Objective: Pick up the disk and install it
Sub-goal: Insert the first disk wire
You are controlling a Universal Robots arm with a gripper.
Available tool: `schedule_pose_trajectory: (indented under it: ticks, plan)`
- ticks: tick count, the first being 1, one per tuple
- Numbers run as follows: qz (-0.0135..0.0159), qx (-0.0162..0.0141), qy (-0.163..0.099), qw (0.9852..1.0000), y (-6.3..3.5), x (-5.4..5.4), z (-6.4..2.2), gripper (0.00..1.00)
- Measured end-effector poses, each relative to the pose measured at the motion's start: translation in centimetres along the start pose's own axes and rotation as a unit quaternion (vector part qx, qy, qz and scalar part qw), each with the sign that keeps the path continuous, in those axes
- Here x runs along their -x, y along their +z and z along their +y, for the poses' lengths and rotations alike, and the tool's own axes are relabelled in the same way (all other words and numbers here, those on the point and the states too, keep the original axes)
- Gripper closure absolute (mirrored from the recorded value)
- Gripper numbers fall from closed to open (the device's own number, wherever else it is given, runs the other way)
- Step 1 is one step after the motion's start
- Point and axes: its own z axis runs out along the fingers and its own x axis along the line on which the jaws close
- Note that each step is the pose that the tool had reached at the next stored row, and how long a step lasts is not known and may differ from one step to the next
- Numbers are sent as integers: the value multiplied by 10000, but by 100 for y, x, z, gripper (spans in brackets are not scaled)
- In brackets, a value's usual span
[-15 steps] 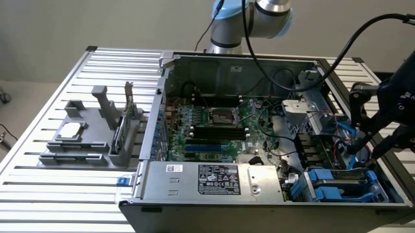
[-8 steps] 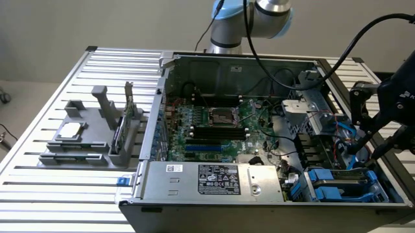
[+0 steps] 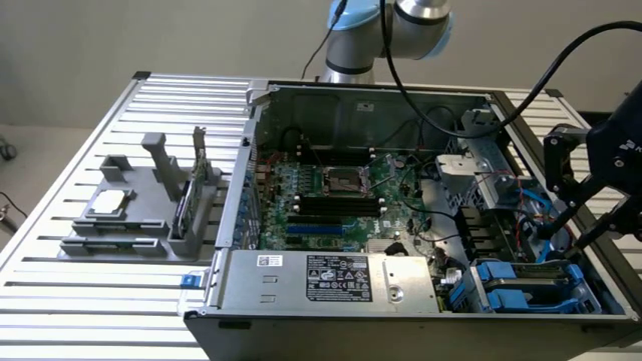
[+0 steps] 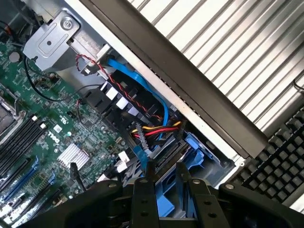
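The gripper (image 3: 564, 244) is black and reaches down into the open computer case (image 3: 341, 113) on the exterior view's right. It is at the corner of the case closest to the camera. Right under it is the disk (image 3: 524, 275), grey on top with a blue frame around it. The disk lies flat in its slot at the case's near corner, just beside the big silver power box (image 3: 331, 278). The green board (image 3: 331, 195) fills the middle of the case. Well apart, on the exterior view's left, a grey stand (image 3: 131, 226) sits on the slatted metal table (image 3: 60, 301) with a small silver chip (image 3: 110, 201) on it. The arm (image 3: 392, 22) comes in from behind the case.

From the wrist, the gripper (image 4: 164, 166) is above the disk (image 4: 166, 199), not holding it. The blue frame is below the two black fingers (image 4: 142, 194), with nothing gripped between them. The disk sits partly inside the slot, close to the case wall. A bunch of red, yellow and black wires (image 4: 156, 128) lies just past it, and a flat blue cable (image 4: 142, 80) runs along the wall. The green board (image 4: 52, 137) is off to one side, with a little silver block of fins (image 4: 73, 156) (ridged like a tiny comb) on it. The slatted table (image 4: 228, 47) shows outside the case.
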Motion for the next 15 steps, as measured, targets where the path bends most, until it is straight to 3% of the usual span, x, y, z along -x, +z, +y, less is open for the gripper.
schedule_pose_trajectory:
  ticks: [7, 15]
  plan:
    - [-17, -12, 212, 9998, 15, 52, 63, 69]
    - [-23, -15, 385, 9993, 148, 106, 120, 69]
